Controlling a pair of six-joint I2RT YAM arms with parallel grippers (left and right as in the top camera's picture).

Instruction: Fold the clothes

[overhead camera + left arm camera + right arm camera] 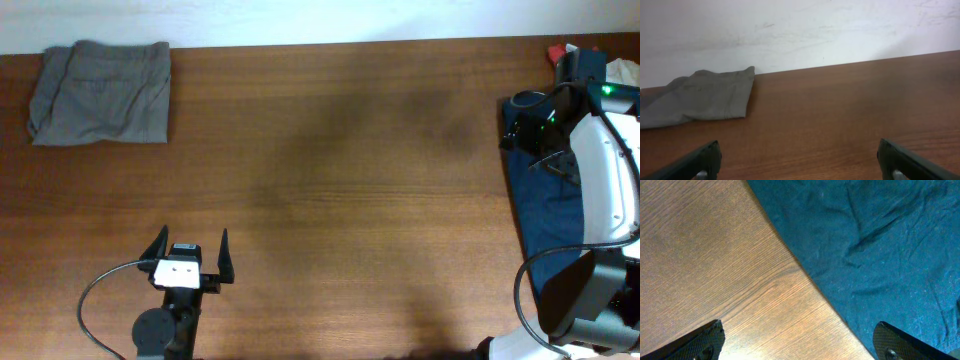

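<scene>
The grey shorts (100,92) lie folded in a compact rectangle at the table's far left corner; they also show in the left wrist view (697,96) at the left by the wall. The dark navy garment (548,215) lies spread at the table's right edge, partly under the right arm; it fills the right of the right wrist view (880,245). My left gripper (192,250) is open and empty near the front left, well away from the shorts. My right gripper (800,342) is open and empty, hovering over the navy garment's left edge.
The brown wooden table (340,180) runs to a white wall (800,30) at the back. Red and light-coloured items (565,50) sit at the far right corner behind the right arm. A black cable (95,300) loops by the left arm's base.
</scene>
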